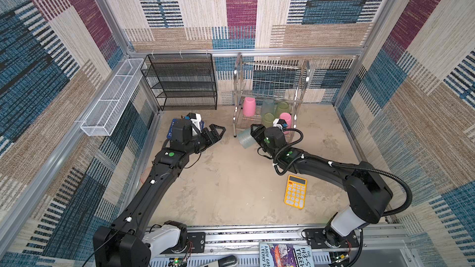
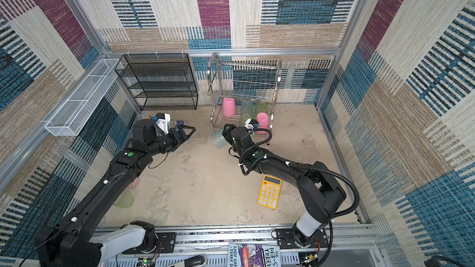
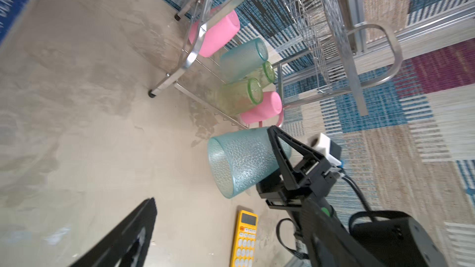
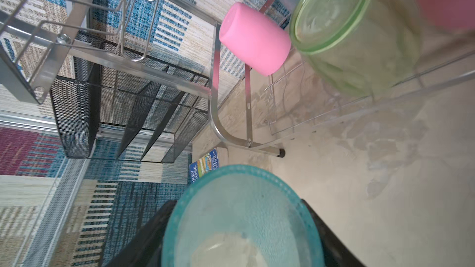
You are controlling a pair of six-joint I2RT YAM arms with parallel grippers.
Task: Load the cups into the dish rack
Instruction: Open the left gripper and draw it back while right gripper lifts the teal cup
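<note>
My right gripper [image 1: 251, 136] is shut on a frosted teal-blue cup [image 1: 245, 138], held on its side just in front of the dish rack; the cup also shows in the wrist views [image 3: 241, 160] [image 4: 239, 222]. The silver dish rack [image 1: 270, 86] [image 2: 244, 83] holds several cups upside down on its lower tier: pink [image 1: 249, 106], teal [image 1: 267, 106], green [image 1: 282, 107], green [image 1: 267, 119], pink [image 1: 286, 119]. My left gripper [image 1: 218, 132] hangs open and empty left of the rack. A salmon pink cup [image 2: 133, 183] and a green cup [image 2: 124, 199] lie partly hidden under the left arm.
A yellow calculator [image 1: 295, 193] lies on the floor near the right arm. A black mesh shelf unit [image 1: 180, 80] stands at the back left, with a white mesh trough [image 1: 110, 101] on the left wall. A blue packet [image 4: 204, 165] lies by the shelf.
</note>
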